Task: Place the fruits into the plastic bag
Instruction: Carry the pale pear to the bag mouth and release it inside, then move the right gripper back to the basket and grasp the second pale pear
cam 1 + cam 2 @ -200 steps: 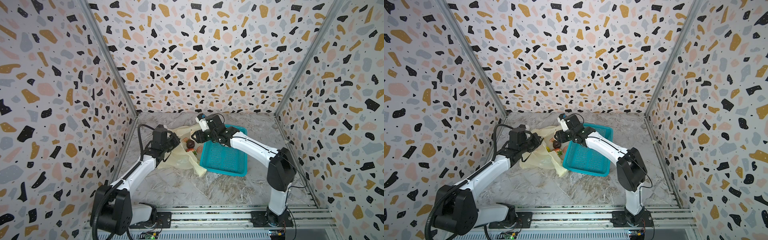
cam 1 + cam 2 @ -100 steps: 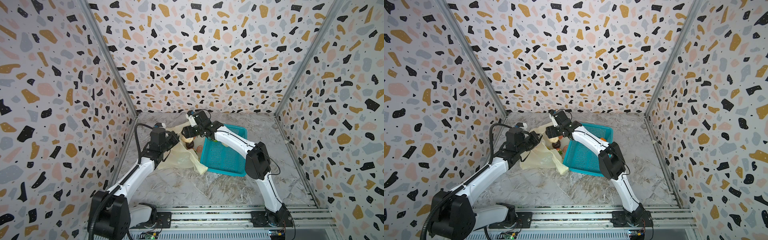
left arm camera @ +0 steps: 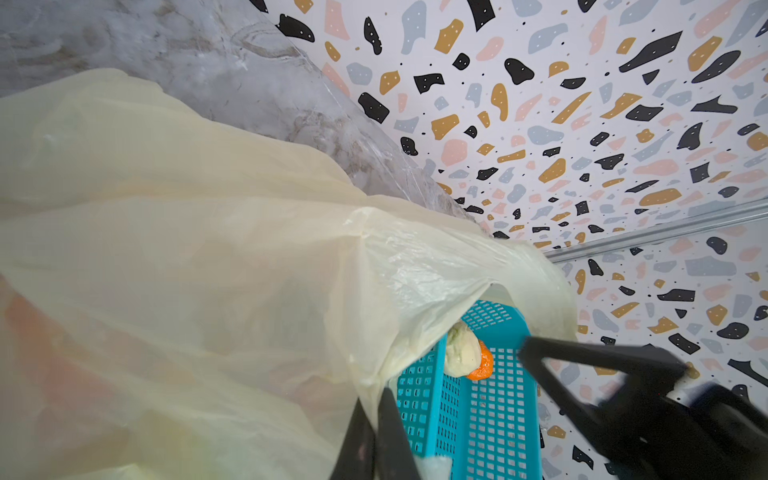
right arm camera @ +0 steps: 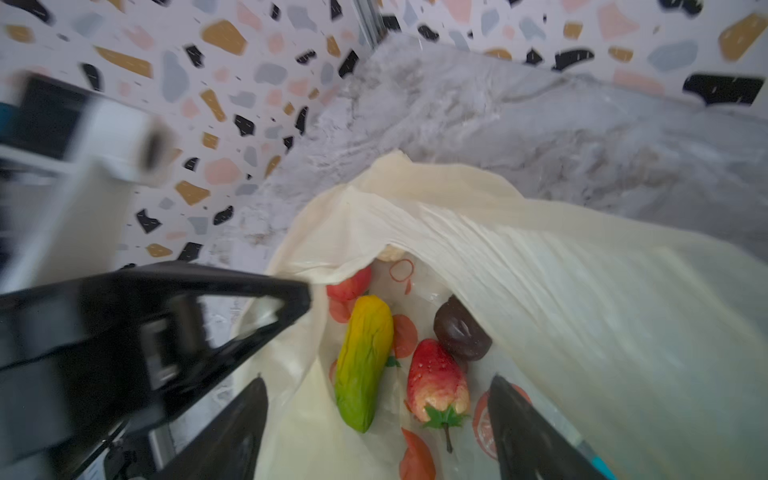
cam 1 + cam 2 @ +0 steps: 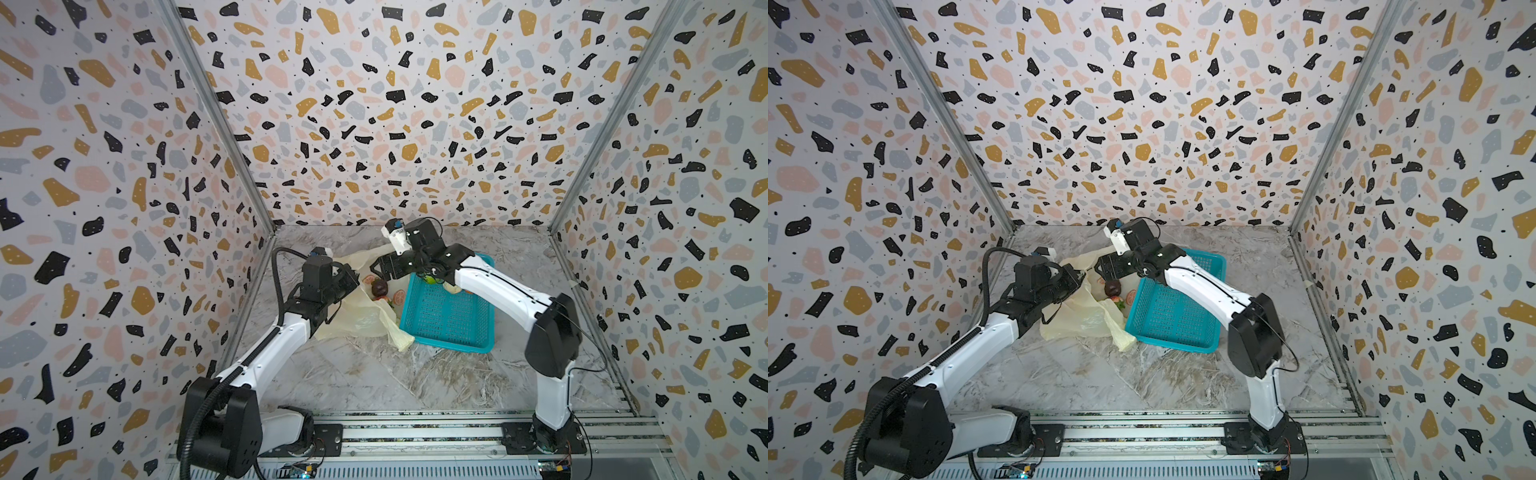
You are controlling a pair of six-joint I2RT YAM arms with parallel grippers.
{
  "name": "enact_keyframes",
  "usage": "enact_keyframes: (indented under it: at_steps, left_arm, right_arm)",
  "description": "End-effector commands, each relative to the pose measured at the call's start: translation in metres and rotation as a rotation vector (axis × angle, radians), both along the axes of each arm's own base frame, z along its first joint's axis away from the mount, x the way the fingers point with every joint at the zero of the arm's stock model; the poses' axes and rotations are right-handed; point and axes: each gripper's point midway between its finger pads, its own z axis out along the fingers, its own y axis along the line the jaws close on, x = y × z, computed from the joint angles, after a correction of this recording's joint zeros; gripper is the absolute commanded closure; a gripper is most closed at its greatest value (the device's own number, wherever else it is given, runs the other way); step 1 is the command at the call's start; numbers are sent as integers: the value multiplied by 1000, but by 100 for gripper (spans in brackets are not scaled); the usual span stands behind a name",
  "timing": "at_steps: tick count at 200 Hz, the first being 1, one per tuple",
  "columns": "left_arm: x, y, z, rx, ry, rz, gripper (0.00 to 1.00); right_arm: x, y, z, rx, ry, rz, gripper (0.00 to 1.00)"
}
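Four toy fruits (image 4: 436,382), including a yellow-green mango (image 4: 363,361), were noted inside the thin pale-yellow plastic bag (image 4: 582,311). A cream-white lump (image 3: 459,351) lay in the teal mesh basket (image 3: 490,415). The bag's rim was pinched by the left tool (image 3: 374,415); the right tool (image 4: 378,395) was spread, empty. Slipping film was judged liable to collapse the mouth.

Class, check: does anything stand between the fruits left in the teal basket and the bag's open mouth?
Only the basket wall nearest the bag; the cream lump and orange must clear it. The left gripper pinches the mouth open.
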Motion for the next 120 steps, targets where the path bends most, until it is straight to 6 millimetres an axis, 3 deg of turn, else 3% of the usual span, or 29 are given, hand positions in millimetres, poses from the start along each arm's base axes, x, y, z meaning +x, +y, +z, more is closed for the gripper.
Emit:
enact_keyframes:
  at_steps: [1, 17, 30, 50, 66, 88, 120]
  left_arm:
    - [4, -3, 7, 11, -29, -12, 100]
    - [3, -2, 4, 13, -22, -8, 100]
    - [2, -2, 2, 10, -18, -7, 100]
    - [2, -2, 1, 8, -14, -7, 100]
    - [2, -2, 3, 7, -18, -6, 100]
    - [3, -2, 4, 6, -19, -5, 100]
    - [3, -2, 2, 7, -13, -5, 100]
  right_arm:
    - [-11, -36, 82, 130, -203, -33, 16]
    - [2, -78, 87, 140, -237, -173, 16]
    - [17, -120, 80, 139, -241, -327, 16]
    - [39, -186, 45, 108, -170, -569, 17]
    - [49, -225, 6, 78, -69, -688, 17]
    - [54, -243, -42, 10, 29, -706, 18]
    - [63, -235, -92, -145, 133, -636, 18]
